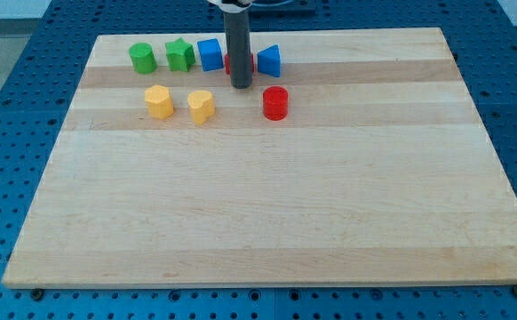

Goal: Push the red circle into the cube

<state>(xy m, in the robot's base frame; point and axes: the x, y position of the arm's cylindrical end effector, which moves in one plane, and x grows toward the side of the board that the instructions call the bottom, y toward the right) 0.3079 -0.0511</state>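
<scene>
The red circle point(276, 103), a short red cylinder, stands on the wooden board point(267, 196) near the view's top, right of centre. The blue cube point(210, 54) stands up and to the left of it, in the top row. My tip point(241, 85) rests on the board between them, just below the top row, left of and slightly above the red circle, with a small gap. A second red block point(227, 63) is mostly hidden behind the rod; its shape cannot be made out.
The top row holds a green cylinder point(142, 59), a green star point(180, 55) and, right of the rod, a blue triangular block point(270, 60). Below it stand a yellow hexagon-like block point(159, 101) and a yellow heart point(201, 106). Blue pegboard point(19, 107) surrounds the board.
</scene>
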